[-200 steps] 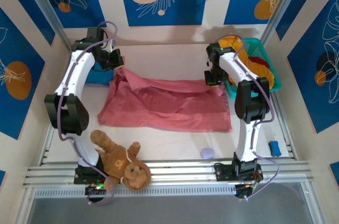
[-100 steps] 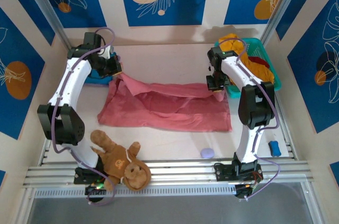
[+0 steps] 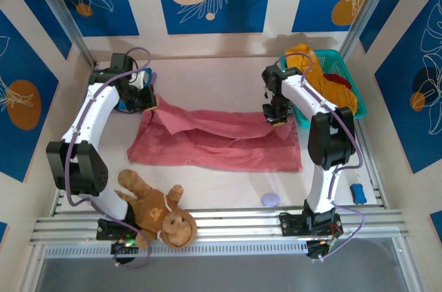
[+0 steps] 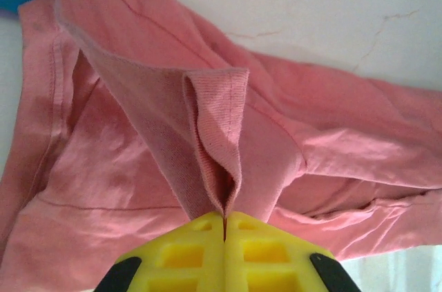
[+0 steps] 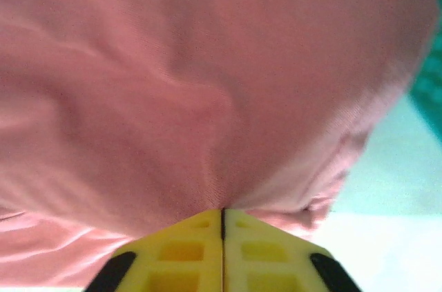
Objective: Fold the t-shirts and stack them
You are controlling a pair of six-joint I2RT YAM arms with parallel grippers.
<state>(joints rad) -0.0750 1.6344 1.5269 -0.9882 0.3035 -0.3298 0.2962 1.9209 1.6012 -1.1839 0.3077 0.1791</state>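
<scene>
Left wrist view: we hold our left end effector (image 4: 224, 217) clamped on the salmon-pink t-shirt (image 4: 131, 168); our right end effector (image 5: 222, 210) pinches its other corner.

A pale table (image 3: 221, 74) carries a salmon-pink t-shirt (image 3: 221, 143), which is spread in wrinkles across its middle with both far corners raised off the surface. A brown plush monkey (image 3: 155, 210) lies at the near left edge and a teal mesh basket (image 3: 336, 55) stands in the far right corner. A small lavender object (image 3: 270, 199) rests near the front, apart from the shirt. A blue cloth (image 3: 128, 104) lies at the far left.
</scene>
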